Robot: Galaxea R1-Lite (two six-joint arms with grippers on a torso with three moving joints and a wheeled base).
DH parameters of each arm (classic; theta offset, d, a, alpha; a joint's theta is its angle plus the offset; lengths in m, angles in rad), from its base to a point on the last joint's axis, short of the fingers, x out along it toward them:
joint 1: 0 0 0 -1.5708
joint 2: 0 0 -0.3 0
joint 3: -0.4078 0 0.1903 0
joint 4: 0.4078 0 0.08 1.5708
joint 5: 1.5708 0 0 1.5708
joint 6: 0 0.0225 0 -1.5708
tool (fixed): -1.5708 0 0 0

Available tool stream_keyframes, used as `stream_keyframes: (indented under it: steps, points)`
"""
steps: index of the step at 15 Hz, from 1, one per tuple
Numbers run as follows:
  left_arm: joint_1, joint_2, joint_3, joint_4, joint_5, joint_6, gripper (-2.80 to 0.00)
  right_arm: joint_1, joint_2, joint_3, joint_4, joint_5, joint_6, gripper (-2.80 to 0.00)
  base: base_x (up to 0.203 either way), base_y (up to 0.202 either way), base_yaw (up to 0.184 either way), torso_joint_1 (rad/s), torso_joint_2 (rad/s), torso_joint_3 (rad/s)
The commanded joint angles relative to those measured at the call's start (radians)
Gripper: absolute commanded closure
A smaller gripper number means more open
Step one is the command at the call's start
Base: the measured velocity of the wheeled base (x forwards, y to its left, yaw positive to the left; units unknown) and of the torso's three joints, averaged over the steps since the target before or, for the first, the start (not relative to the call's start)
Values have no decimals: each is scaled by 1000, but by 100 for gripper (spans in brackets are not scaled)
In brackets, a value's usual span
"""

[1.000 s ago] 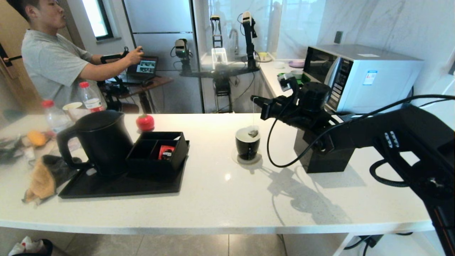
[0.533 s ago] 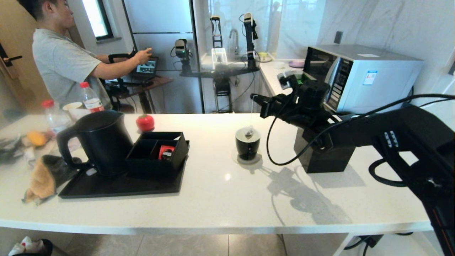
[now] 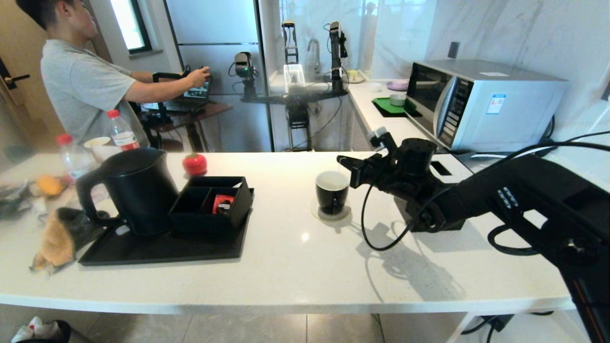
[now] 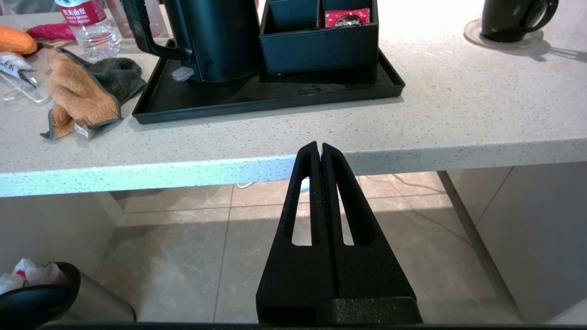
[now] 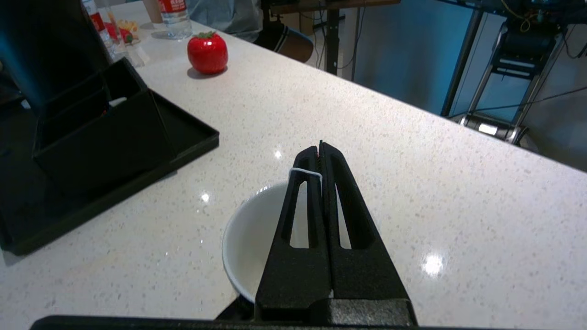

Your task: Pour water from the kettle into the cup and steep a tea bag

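Note:
The black cup [image 3: 332, 190] with a white inside stands on a coaster at mid-counter. My right gripper [image 3: 341, 160] hovers just over its right rim, shut on the tea bag's thin white string [image 5: 305, 172], which loops over one finger above the cup [image 5: 250, 238]. The pouch and its paper tag are hidden. The matte black kettle [image 3: 133, 188] stands on the black tray [image 3: 162, 250] at the left, far from the cup. My left gripper [image 4: 319, 145] is shut and empty, parked below the counter's front edge.
A black organiser box [image 3: 212, 200] holding a red packet [image 3: 223, 204] sits on the tray beside the kettle. A red tomato-shaped thing [image 3: 194, 164], bottles [image 3: 121, 129] and a cloth [image 3: 59, 238] lie at the left. A black block [image 3: 429, 216] and microwave [image 3: 481, 102] stand at the right.
My right gripper has come down and a little nearer, from high over the cup to just above its rim. The hanging pouch has dropped out of sight.

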Motion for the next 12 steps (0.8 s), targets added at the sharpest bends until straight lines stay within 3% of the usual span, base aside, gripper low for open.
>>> stream_keyframes:
  steps: [1,6,12]
  points:
    - [0,0,0,-1,0,0,0,0,3,31,-17,3,0,0,0,0,0,0,0,0]
    - [0,0,0,0,0,0,0,0,-7,17,-14,3,2,0,0,0,0,0,0,0]
    - [0,0,0,0,0,0,0,-2,-20,-106,30,3,5,0,0,0,0,0,0,0]
